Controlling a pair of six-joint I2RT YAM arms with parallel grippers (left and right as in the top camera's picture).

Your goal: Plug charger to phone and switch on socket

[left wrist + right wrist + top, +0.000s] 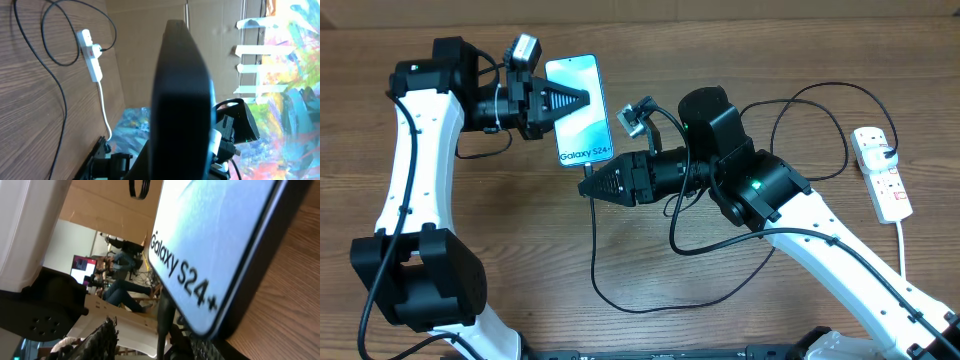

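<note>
The phone (578, 110), light blue with "Galaxy S24+" text, is held up off the table by my left gripper (570, 100), which is shut on its middle. In the left wrist view it shows edge-on as a dark slab (182, 100). My right gripper (588, 188) is at the phone's lower end. In the right wrist view the phone (215, 245) fills the top, and the charger's thin black tip (162, 322) reaches up to its bottom edge between the jaws (150, 340), with a gap on the left side. The charger cable (620, 300) loops across the table. The socket (882, 172) lies far right.
The socket's white cord (905, 250) runs toward the front right edge. The socket (90, 55) and cable loops (60, 90) also show in the left wrist view. More black cable arcs (820, 110) lie between my right arm and the socket.
</note>
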